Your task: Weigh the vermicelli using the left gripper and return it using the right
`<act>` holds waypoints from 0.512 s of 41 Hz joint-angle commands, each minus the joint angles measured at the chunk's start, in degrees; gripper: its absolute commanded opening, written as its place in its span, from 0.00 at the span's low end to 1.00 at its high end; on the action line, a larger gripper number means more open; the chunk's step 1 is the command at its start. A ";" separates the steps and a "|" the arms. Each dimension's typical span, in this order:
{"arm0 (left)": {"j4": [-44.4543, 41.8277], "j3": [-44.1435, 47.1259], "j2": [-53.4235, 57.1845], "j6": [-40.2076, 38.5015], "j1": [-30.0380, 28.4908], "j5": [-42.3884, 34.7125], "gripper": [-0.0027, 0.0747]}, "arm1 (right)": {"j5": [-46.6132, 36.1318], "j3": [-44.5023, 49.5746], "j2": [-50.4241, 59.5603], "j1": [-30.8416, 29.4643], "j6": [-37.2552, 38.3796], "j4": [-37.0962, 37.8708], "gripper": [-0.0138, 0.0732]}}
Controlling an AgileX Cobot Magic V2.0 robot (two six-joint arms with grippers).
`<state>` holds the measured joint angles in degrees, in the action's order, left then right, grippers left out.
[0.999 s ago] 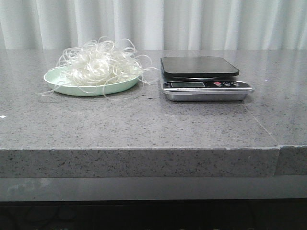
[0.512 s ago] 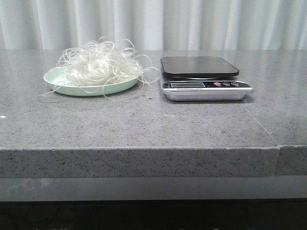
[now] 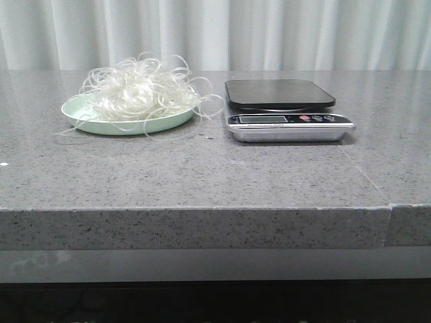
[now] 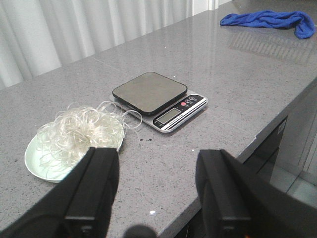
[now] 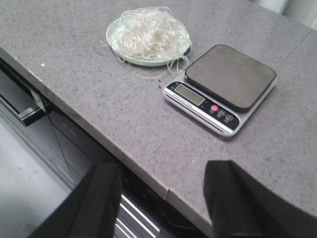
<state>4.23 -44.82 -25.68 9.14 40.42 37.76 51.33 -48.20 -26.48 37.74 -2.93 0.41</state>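
Vermicelli (image 3: 138,91) heaped on plate (image 3: 81,120), hiding plate centre. Left hand (image 4: 157,191), right hand (image 5: 162,198) wide open, empty, fingertips in view.

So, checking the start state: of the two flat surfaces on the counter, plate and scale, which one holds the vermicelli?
The plate: the vermicelli is heaped on it, while the scale is bare.

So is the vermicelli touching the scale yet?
Apart. The right wrist view shows bare countertop between the vermicelli, still heaped on the green plate, and the scale. The front view shows the same gap.
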 commanded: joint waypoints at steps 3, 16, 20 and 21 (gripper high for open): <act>0.89 -1.34 -0.33 -0.49 0.08 -4.69 0.58 | -3.39 0.02 1.40 -0.30 0.00 0.78 0.71; 0.89 -1.34 -0.33 -0.49 0.08 -4.69 0.32 | -3.50 0.02 1.40 -0.30 0.00 0.78 0.39; 0.89 -1.34 -0.33 -0.49 0.08 -4.69 0.21 | -3.50 0.07 1.40 -0.30 0.00 0.78 0.34; 0.89 -1.34 -0.33 -0.49 0.08 -4.69 0.22 | -3.56 0.22 1.40 -0.30 0.00 0.78 0.34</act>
<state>4.23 -44.82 -25.68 9.14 40.42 37.76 51.83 -46.89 -24.71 37.74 -2.93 0.41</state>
